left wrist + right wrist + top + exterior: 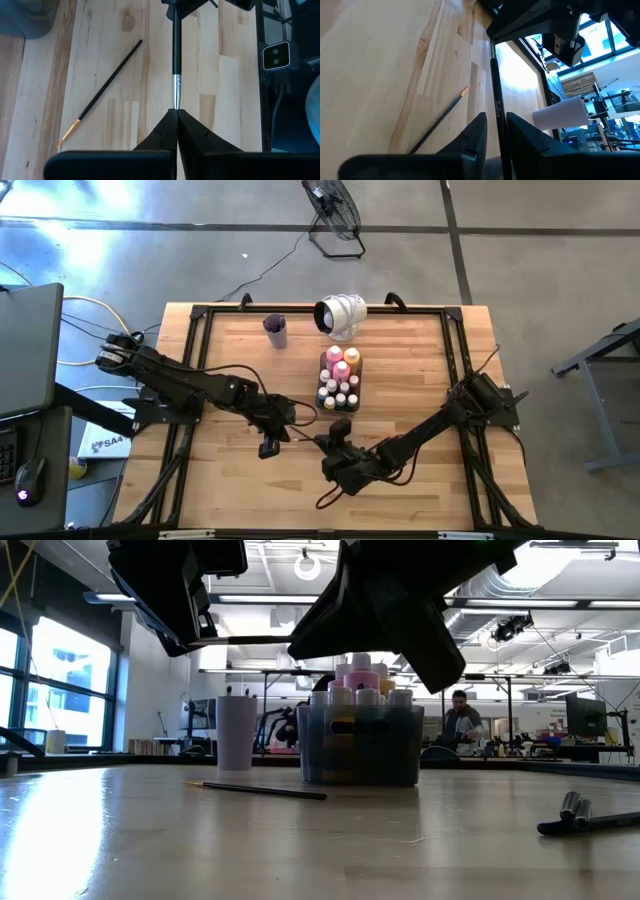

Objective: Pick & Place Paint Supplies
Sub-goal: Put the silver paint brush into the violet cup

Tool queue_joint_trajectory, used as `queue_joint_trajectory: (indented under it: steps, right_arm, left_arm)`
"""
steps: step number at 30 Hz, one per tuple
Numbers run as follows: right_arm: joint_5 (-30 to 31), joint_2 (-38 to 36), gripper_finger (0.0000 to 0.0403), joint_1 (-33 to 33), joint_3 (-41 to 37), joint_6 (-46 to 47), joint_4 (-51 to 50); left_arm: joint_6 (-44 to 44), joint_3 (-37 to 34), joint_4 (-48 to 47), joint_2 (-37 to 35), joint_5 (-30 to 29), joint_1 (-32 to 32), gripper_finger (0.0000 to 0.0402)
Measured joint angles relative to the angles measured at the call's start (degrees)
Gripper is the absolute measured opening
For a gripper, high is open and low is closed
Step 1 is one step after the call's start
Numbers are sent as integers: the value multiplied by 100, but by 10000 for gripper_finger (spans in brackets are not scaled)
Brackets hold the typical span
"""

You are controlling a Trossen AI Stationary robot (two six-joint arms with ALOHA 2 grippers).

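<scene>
Both jaws grip paintbrush, midair

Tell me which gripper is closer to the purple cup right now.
Left. The left gripper sits below the purple cup in the high view, pinching a paintbrush. The right gripper, at that brush's other end, lies a little farther from the cup, toward the tray side.

Overhead, table-level, two wrist views
</scene>
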Motion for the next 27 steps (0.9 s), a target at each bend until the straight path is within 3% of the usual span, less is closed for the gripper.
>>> queue_joint_trajectory:
  steps: [10,21,27]
  right_arm:
    - [-19,0,10,4,0,283,-14]
    - [178,-6,7,57,0,280,-37]
    - [327,-189,7,119,2,355,-123]
  left_arm:
    - [2,0,7,0,2,0,0]
    - [526,-2,140,-41,-3,0,6]
    - [976,437,-369,-314,-133,0,9]
